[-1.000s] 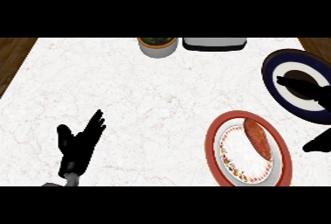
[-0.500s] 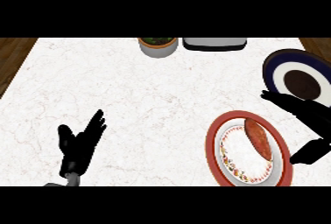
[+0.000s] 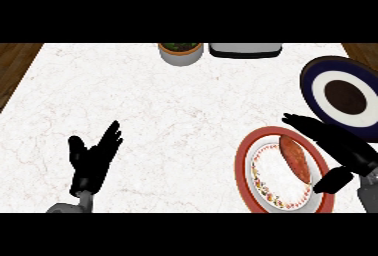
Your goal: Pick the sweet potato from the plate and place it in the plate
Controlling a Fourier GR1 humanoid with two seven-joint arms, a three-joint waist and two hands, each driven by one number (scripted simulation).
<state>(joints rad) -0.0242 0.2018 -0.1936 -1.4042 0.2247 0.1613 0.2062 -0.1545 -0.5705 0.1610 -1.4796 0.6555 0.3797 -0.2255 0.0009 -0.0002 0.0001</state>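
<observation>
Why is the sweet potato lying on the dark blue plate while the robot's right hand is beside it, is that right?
Not quite. In the head view the sweet potato lies on the red-rimmed plate, not on the dark blue plate, which holds no sweet potato. The rest holds: the right hand is right beside the sweet potato, fingers stretched out.

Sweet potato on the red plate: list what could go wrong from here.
1. The right hand sits beside the sweet potato, fingers open; closing off-centre may roll it across the red plate.
2. The blue plate lies near the counter's edge; a careless placement could miss it.
</observation>
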